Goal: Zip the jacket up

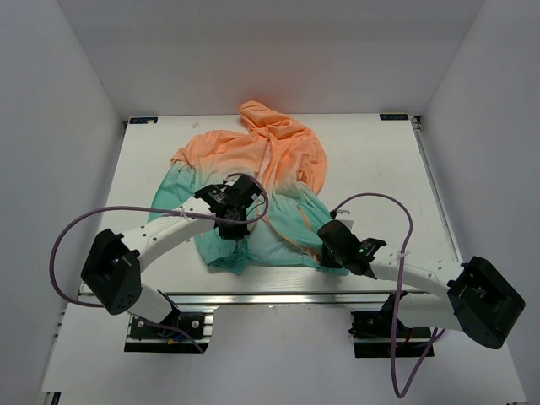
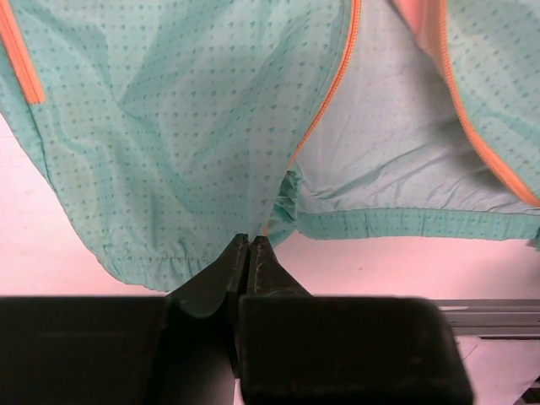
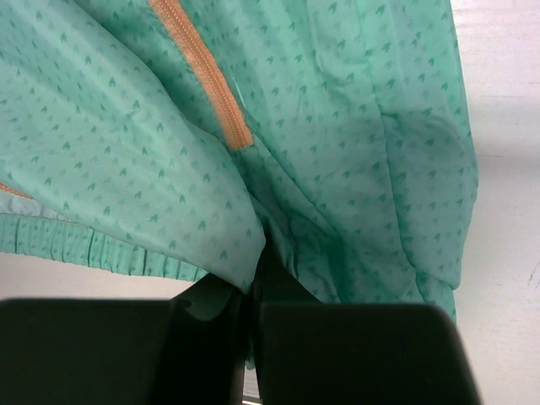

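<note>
The jacket (image 1: 278, 160) lies flat on the table, peach-orange hood at the far side and teal hem toward me. Its front stands open at the bottom. In the left wrist view two orange zipper edges (image 2: 325, 101) run apart with pale lining between them. My left gripper (image 1: 234, 229) is shut (image 2: 247, 241) on the teal hem at the lower end of the left zipper edge. My right gripper (image 1: 326, 245) is shut (image 3: 253, 272) on a fold of teal fabric (image 3: 354, 152) at the right hem, below the end of an orange zipper strip (image 3: 207, 80).
The white table (image 1: 380, 160) is walled by white panels at the back and both sides. Its metal front rail (image 1: 278, 297) runs just below the hem. Purple cables (image 1: 76, 228) loop off both arms.
</note>
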